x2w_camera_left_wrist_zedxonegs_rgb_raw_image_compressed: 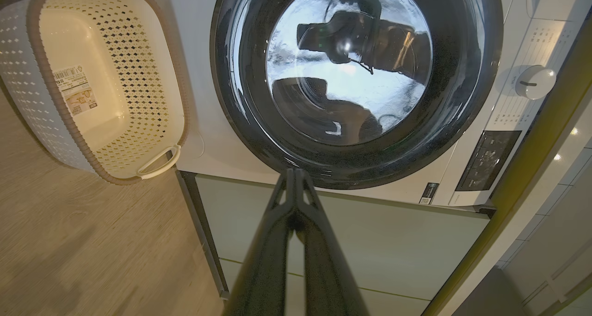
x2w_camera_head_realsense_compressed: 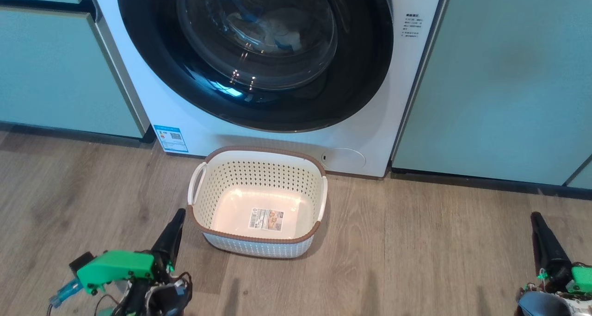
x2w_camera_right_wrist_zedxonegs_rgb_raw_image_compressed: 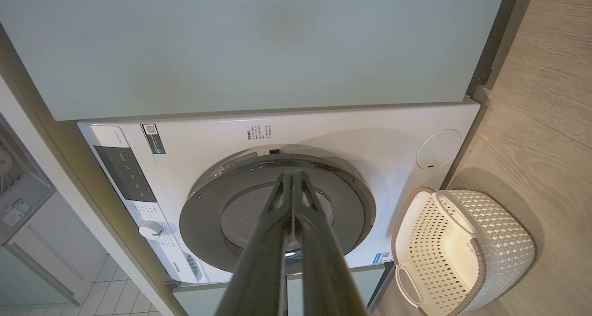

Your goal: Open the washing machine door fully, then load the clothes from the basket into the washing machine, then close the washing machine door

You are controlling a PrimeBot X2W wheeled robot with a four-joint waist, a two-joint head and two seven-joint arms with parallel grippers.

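Zero garments in the basket (x2w_camera_head_realsense_compressed: 231,209): bare cream bottom, label (x2w_camera_head_realsense_compressed: 267,219) uncovered, set on the wood floor (x2w_camera_head_realsense_compressed: 416,251) just before the washing machine (x2w_camera_head_realsense_compressed: 407,98). Shut, by the look of it, the washing machine door (x2w_camera_head_realsense_compressed: 254,52), flush against the white front. Behind its glass bowl, the clothes (x2w_camera_head_realsense_compressed: 282,29): pale cloth with a blue piece, lying in the drum.

Low by the basket's near left corner, near it but apart, the left gripper (x2w_camera_head_realsense_compressed: 178,221): long dark fingers pressed together, nothing between them. Well off to the right over bare floor, the right gripper (x2w_camera_head_realsense_compressed: 538,221), likewise pinched closed and empty.

Judged from that: opened, loaded, closed, all three steps seemingly done. Probably the very end of the task. Calls for little next: at most a check of the latch, perhaps a light push on the door's rim, otherwise arms clear of basket and glass. Cannot tell from these views whether fully latched.

From the head: clothes through the glass, QR sticker (x2w_camera_head_realsense_compressed: 171,138) and round cap (x2w_camera_head_realsense_compressed: 343,158) low on the front, both grippers at once. Added by the left wrist: dial (x2w_camera_left_wrist_zedxonegs_rgb_raw_image_compressed: 535,81) and dark display (x2w_camera_left_wrist_zedxonegs_rgb_raw_image_compressed: 485,161) at the machine's top, with a glass bowl so full of reflections as to make the contents unreadable. Added by the right wrist: door at a slant, grey with glare, close against the front with no gap to be made out, pale green cabinet (x2w_camera_right_wrist_zedxonegs_rgb_raw_image_compressed: 254,47) alongside, basket's perforated wall from outside.
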